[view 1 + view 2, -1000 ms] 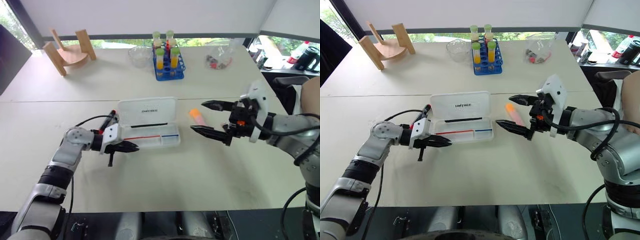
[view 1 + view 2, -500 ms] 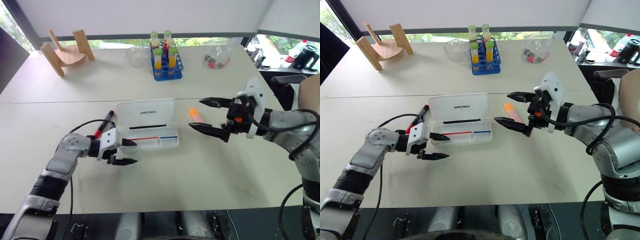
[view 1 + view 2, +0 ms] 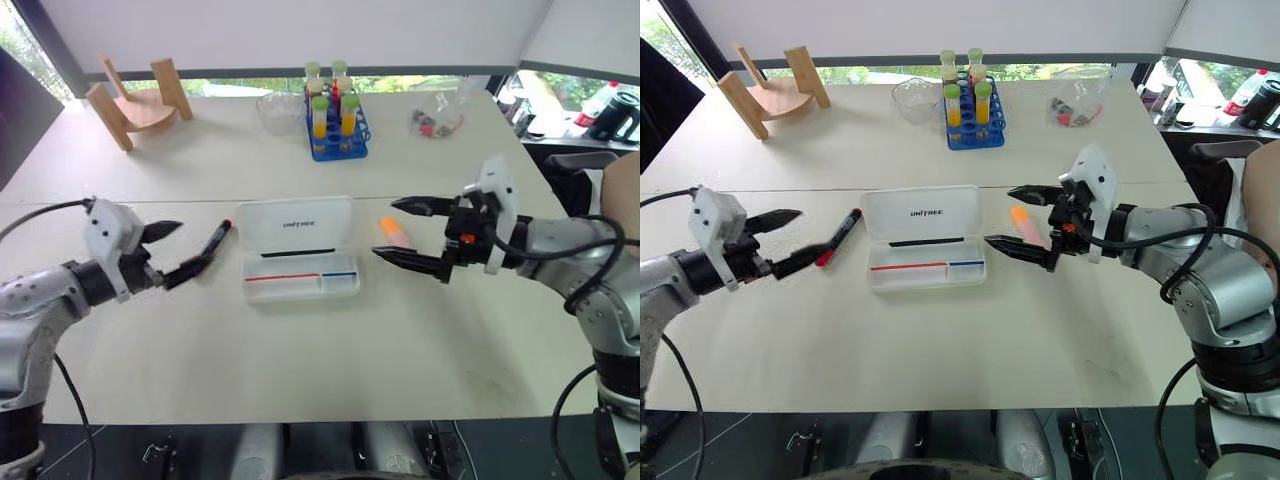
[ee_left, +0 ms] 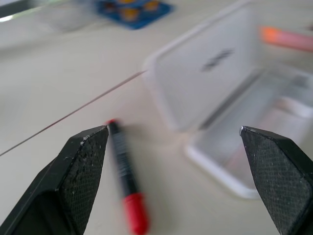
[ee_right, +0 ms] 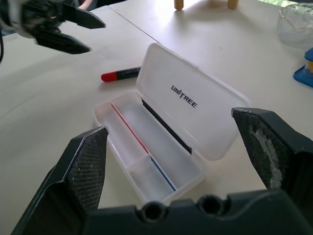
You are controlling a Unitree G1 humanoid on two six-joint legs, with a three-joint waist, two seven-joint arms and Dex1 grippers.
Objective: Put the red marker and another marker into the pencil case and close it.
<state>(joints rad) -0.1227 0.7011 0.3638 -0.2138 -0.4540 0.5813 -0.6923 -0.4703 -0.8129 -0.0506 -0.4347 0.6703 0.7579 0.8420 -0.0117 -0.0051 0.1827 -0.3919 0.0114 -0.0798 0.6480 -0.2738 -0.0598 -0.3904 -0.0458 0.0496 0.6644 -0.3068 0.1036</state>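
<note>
- Red marker (image 3: 840,235) lies flat on the worktop (image 3: 940,350), just beside the case's left end and apart from it; its long axis runs on a slant, black end up and away toward the case's far corner, red end down toward the left pincer.
- Left pincer (image 3: 780,240) hovers near the marker's red end with its fingers apart and nothing between them; in the head views the lower fingertip seems close to the marker, and whether they touch cannot be told.
- In the left wrist view the marker (image 4: 126,183) is blurred, so its fine detail is hard to make out.
- Case (image 3: 925,255) lies open in the middle of the worktop, long axis running left to right, its lid (image 3: 922,212) folded back on the far side with dark lettering on it; the tray shows a red and a blue stripe and holds no marker.
- Pink marker (image 3: 1025,226) lies on the worktop just right of the case, orange end pointing away; its near part is hidden behind the right pincer.
- Right pincer (image 3: 1025,222) hangs over the pink marker, fingers spread wide, holding nothing.
- At the far edge stand a blue rack (image 3: 975,130) of tubes, a clear bowl (image 3: 912,98), a plastic bag (image 3: 1077,107) and a wooden stand (image 3: 765,92).
</note>
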